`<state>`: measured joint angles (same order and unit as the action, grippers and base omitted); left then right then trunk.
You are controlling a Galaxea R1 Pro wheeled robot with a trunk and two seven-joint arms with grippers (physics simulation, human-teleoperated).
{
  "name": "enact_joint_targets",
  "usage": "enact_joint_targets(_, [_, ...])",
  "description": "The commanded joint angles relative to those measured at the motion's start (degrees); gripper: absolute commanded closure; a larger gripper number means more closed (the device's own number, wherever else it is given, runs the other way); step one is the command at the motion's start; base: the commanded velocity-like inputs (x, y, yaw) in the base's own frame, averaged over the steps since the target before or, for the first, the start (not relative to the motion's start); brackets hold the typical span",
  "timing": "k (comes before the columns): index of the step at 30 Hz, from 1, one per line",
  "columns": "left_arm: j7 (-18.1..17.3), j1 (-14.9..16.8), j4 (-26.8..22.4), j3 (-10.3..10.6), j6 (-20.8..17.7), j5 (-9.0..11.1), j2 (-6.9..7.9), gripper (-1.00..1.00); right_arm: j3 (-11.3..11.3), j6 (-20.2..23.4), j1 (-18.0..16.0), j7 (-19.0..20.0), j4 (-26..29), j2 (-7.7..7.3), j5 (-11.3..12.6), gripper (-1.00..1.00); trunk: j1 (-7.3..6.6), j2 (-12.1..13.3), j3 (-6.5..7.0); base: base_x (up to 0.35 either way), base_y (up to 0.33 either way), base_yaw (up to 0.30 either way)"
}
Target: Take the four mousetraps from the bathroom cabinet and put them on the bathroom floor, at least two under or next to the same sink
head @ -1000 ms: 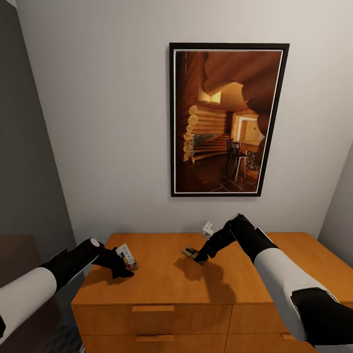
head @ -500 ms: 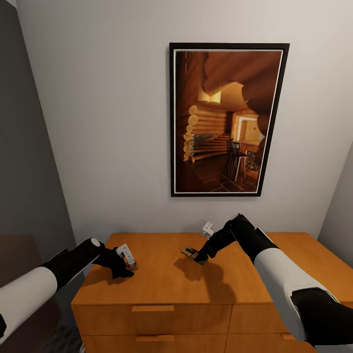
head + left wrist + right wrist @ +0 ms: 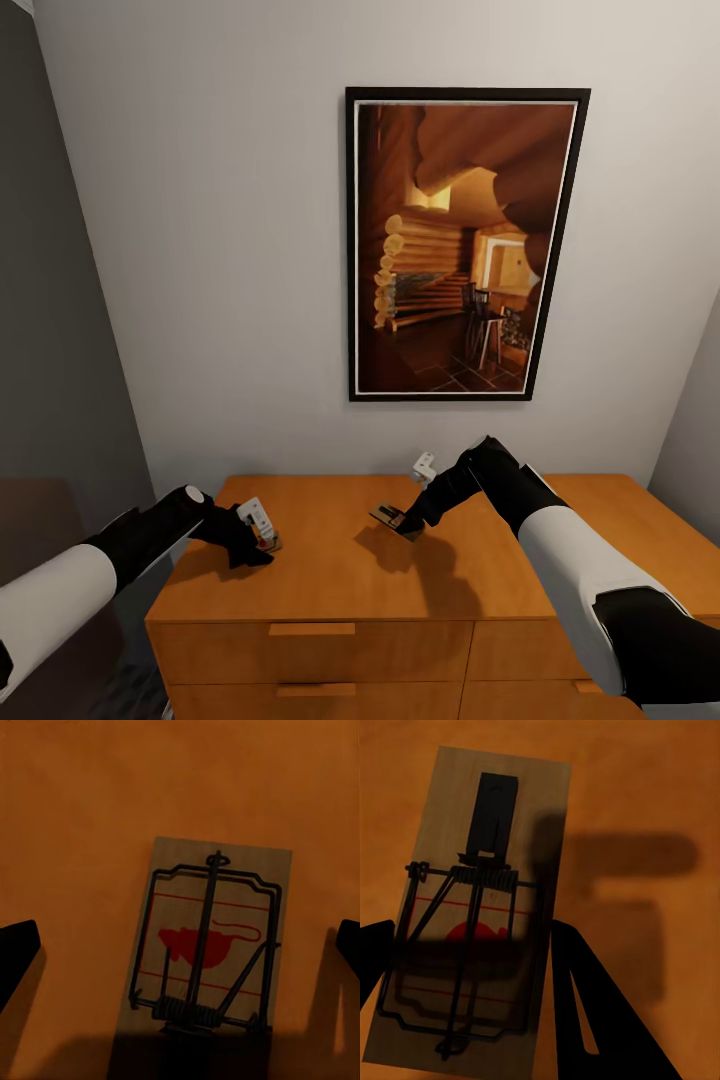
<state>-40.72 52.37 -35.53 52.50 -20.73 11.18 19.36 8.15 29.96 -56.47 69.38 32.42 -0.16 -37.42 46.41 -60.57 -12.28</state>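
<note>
The orange-brown cabinet (image 3: 340, 580) stands against the wall below me. One mousetrap (image 3: 271, 545) lies flat on its top near the left end. My left gripper (image 3: 256, 538) hovers over it, open. In the left wrist view this mousetrap (image 3: 210, 937) lies on the wood between widely spread fingertips (image 3: 15, 952), which do not touch it. My right gripper (image 3: 402, 522) is shut on a second mousetrap (image 3: 385, 517), held just above the middle of the top, with its shadow on the wood below. The right wrist view shows this mousetrap (image 3: 472, 907) clamped between dark fingers (image 3: 577, 990).
A large framed picture (image 3: 465, 245) hangs on the white wall above the cabinet. A dark grey wall (image 3: 50, 350) runs along the left. Wooden bar handles (image 3: 311, 629) mark the drawers on the cabinet front. The cabinet's left edge is close under my left arm.
</note>
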Motion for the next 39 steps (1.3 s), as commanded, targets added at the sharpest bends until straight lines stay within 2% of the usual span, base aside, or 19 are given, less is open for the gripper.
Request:
enact_joint_targets(1, [-0.06,-0.51,-0.07,0.5,-0.71,0.6,0.06,-1.0,0.11,0.8,-0.04,0.28,0.1,-0.02,-0.02,1.0,0.02,-0.05,-0.1,0.0,0.0,0.0])
enact_joint_targets(5, [-0.16,-0.52,-0.07,0.54,-0.72,0.6,0.03,-1.0,0.11,0.8,-0.04,0.25,0.1,-0.02,-0.02,1.0,0.02,-0.05,-0.1,0.0,0.0,0.0])
enact_joint_targets(6, [-0.18,-0.52,-0.07,0.55,-0.72,0.6,0.02,1.0,0.11,0.8,-0.04,0.27,0.1,-0.02,-0.02,1.0,0.02,-0.05,-0.1,0.0,0.0,0.0])
enact_joint_targets(39, [-0.33,-0.56,-0.14,0.58,-0.8,0.69,-0.42,1.0,0.11,0.8,-0.04,0.27,0.1,-0.01,-0.02,1.0,0.02,-0.05,-0.1,0.0,0.0,0.0])
